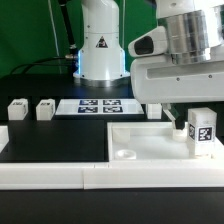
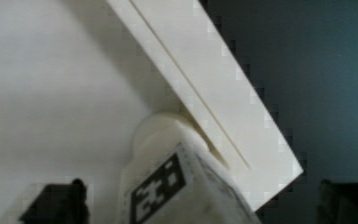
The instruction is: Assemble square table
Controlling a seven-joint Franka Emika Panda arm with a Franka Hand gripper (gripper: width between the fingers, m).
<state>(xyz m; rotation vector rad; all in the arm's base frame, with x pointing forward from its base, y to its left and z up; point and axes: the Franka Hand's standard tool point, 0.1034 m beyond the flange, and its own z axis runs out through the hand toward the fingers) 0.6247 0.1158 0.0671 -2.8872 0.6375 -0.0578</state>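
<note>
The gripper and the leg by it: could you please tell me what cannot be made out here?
1. Gripper: fingertips cut off by the wrist view's edge; grip unclear.
2. Leg: its base covers the tabletop socket, exterior view; seating unknown.
3. Two loose legs: tags too small, exterior view.

One square slab point(image 1: 160, 142), seemingly four legs point(image 1: 45, 109), one marker board point(image 1: 100, 105), one bar fence point(image 1: 50, 172)
</note>
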